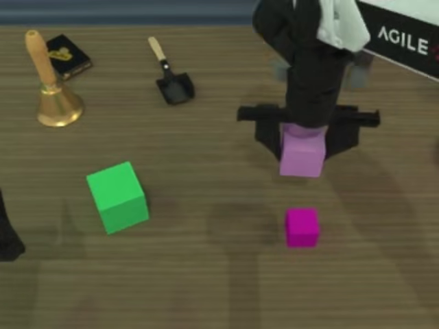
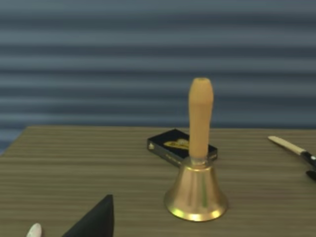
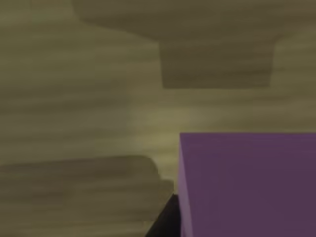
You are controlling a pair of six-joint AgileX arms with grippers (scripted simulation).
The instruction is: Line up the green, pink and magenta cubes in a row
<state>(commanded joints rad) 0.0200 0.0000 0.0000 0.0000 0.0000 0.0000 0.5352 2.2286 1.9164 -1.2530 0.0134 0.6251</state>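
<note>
The pink cube (image 1: 301, 156) hangs right of the table's middle, and my right gripper (image 1: 306, 131) is shut on it from above. In the right wrist view the pink cube (image 3: 247, 185) fills the near corner with a dark fingertip (image 3: 165, 219) against its side, and its shadow lies on the table beyond. Directly in front of it, on the table, sits the small magenta cube (image 1: 302, 227). The large green cube (image 1: 118, 197) rests at the left. My left gripper (image 1: 7, 240) is parked at the left edge, open, with one finger (image 2: 98, 219) showing in its wrist view.
A brass bell with a wooden handle (image 1: 53, 96) stands at the back left, next to a small black book (image 1: 67, 56). A little black shovel (image 1: 171, 75) lies at the back centre. The bell (image 2: 196, 190) rises in front of the left wrist camera.
</note>
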